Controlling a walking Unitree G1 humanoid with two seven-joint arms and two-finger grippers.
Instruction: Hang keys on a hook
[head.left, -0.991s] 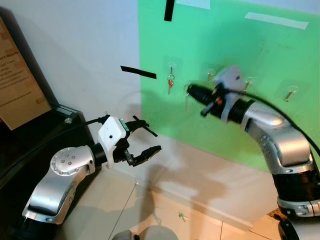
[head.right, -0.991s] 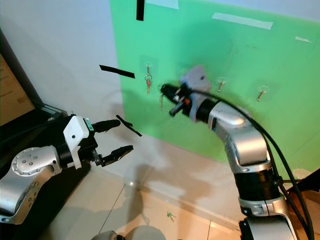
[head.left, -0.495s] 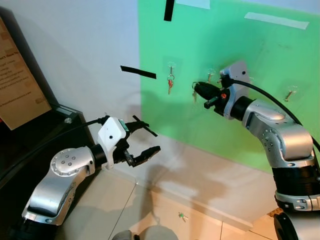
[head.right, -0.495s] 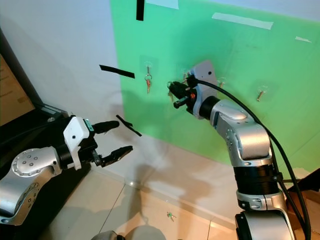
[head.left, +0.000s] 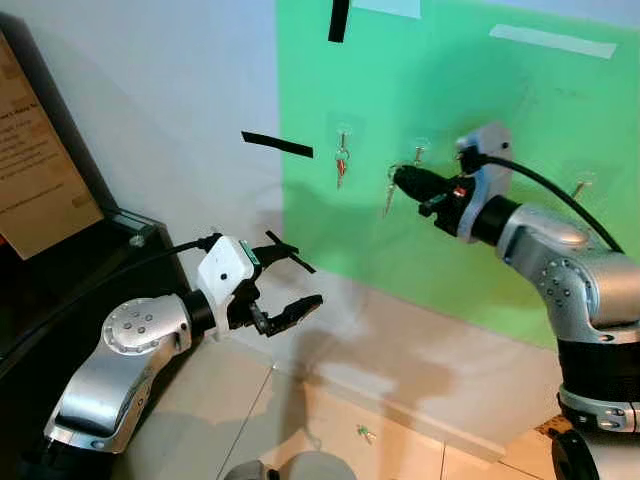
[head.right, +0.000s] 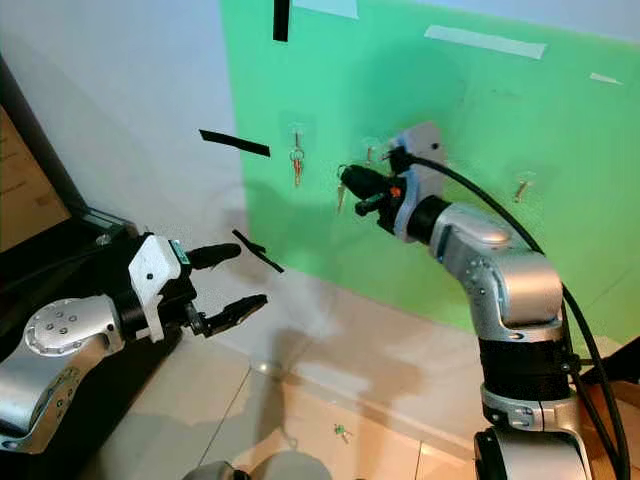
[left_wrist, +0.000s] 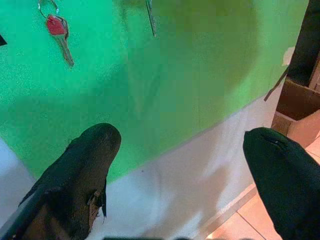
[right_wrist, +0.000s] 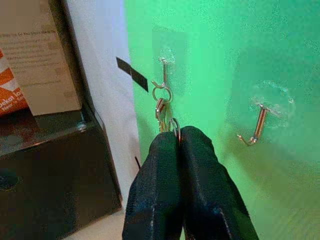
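A green panel (head.left: 450, 90) on the wall carries a row of small clear hooks. On the leftmost hook (head.left: 343, 133) hangs a red-headed key (head.left: 341, 166). My right gripper (head.left: 398, 180) is raised against the panel, shut on a ring of silver keys (head.left: 388, 196) that dangles from its tip. It sits just left of and below the empty second hook (head.left: 419, 152). In the right wrist view the ring (right_wrist: 174, 124) is pinched between the fingers (right_wrist: 197, 150), and the empty hook (right_wrist: 257, 125) is off to one side. My left gripper (head.left: 303, 282) stands open and empty, low, near the wall.
A further empty hook (head.left: 578, 185) sits at the panel's right. Black tape strips (head.left: 276, 144) mark the wall. A black cabinet (head.left: 70, 270) with a cardboard sign (head.left: 35, 170) stands at the left. A small green object (head.left: 365, 433) lies on the tiled floor.
My right gripper has moved to the right along the panel with the keys, from near the red key toward the second hook. The left arm has stayed put.
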